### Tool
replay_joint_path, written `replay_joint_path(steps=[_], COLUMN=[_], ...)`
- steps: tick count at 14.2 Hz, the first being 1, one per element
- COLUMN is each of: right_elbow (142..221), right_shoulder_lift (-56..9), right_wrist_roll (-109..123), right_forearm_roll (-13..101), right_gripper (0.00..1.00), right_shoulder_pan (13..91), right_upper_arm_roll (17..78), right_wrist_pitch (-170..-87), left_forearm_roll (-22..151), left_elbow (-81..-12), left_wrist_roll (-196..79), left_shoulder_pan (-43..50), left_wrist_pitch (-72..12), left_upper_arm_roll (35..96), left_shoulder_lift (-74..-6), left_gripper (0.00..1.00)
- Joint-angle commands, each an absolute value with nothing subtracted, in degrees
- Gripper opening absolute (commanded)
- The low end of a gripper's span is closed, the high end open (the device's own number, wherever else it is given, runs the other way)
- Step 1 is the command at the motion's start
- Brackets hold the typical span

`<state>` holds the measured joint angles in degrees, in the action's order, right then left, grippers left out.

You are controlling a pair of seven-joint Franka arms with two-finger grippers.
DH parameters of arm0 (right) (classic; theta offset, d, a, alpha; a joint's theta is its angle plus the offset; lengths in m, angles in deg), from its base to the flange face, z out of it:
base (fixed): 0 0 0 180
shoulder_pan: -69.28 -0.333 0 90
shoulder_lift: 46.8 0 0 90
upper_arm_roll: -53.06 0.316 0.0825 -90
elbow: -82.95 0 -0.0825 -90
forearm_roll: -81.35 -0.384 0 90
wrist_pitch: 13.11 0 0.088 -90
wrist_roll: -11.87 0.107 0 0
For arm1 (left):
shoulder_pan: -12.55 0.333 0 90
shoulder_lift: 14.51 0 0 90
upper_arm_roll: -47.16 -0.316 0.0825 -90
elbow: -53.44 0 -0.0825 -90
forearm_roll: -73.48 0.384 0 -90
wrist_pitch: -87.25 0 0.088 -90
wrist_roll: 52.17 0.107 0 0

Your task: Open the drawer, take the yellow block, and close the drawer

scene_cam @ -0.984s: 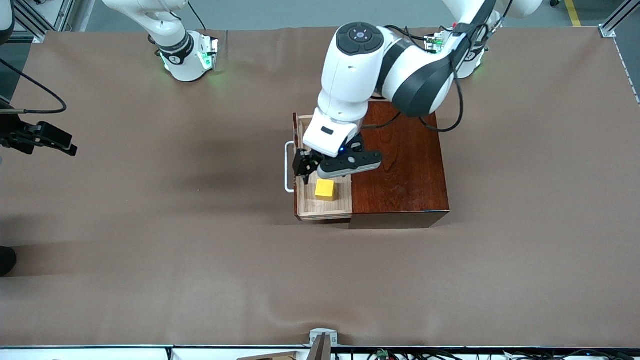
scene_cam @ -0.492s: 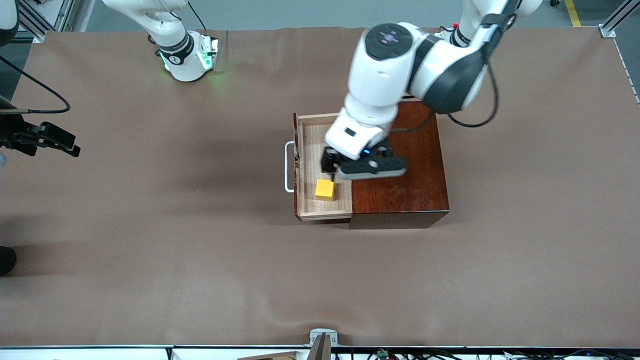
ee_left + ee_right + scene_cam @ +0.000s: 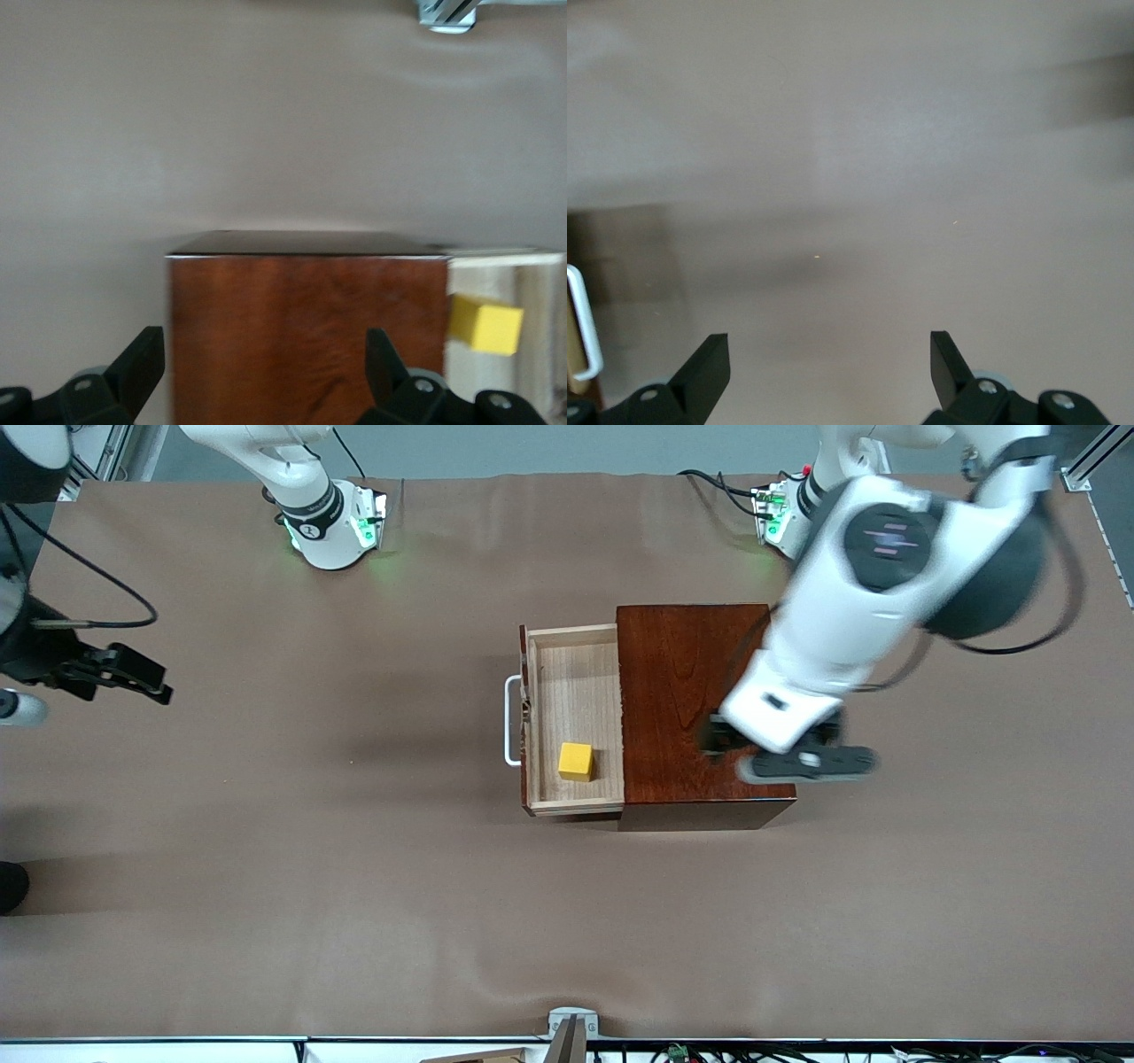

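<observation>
Progress stood at roughly a third: the drawer (image 3: 574, 717) was pulled well out of the dark wooden box (image 3: 704, 713), its white handle (image 3: 510, 720) pointing toward the right arm's end of the bench (image 3: 354, 868), so the opening step looked done. The yellow block (image 3: 575, 762) lay untouched on the drawer's pale floor, toward the side nearest the front camera and about midway between the drawer's front and the box. Taking the block and shutting the drawer both remained.

The left end effector (image 3: 769, 751) hung over the box's top, near the edge toward the left arm's end of the bench, well apart from the block; the left wrist view showed its fingers (image 3: 142, 359) spread wide with nothing between them, looking down on the box lid and the block (image 3: 484, 325) off to one side. The right end effector (image 3: 133, 676) hovered over bare bench at the right arm's end, fingers (image 3: 709, 363) also wide and empty; that arm was moving in toward the drawer.
</observation>
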<state>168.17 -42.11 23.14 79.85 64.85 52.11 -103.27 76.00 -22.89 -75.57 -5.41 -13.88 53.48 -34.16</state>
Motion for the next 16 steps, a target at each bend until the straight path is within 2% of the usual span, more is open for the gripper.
replay_joint_path(steps=[1, 5, 10, 12, 16], right_elbow=[168.38, 168.29, 166.45, 165.22, 164.95], right_shoulder_lift=[-41.54, -38.55, -32.93, -30.90, -28.53], right_wrist_roll=[34.15, 54.89, 74.14, 83.63, 104.28], right_forearm_roll=[79.33, 79.07, 79.24, 79.33, 76.18], right_gripper=[1.00, 1.00, 1.00, 1.00, 1.00], right_shoulder_pan=[60.59, 52.60, 45.47, 42.22, 38.70], right_upper_arm_roll=[52.10, 52.01, 52.10, 52.01, 52.10], right_wrist_pitch=[-104.42, -106.01, -107.32, -109.08, -115.49], left_forearm_roll=[72.53, 69.88, 71.37, 72.33, 79.70], left_elbow=[-24.95, -24.95, -28.63, -28.56, -28.29], left_wrist_roll=[-66.61, -56.49, -61.11, -63.76, -64.12], left_shoulder_pan=[0.40, 7.53, 8.07, 8.16, 9.03], left_wrist_pitch=[-10.23, -3.46, -1.78, 1.02, 1.38], left_upper_arm_roll=[54.10, 54.01, 54.01, 53.32, 53.31], left_shoulder_lift=[-29.99, -27.00, -22.78, -22.69, -23.13], left_gripper=[1.00, 1.00, 1.00, 1.00, 1.00])
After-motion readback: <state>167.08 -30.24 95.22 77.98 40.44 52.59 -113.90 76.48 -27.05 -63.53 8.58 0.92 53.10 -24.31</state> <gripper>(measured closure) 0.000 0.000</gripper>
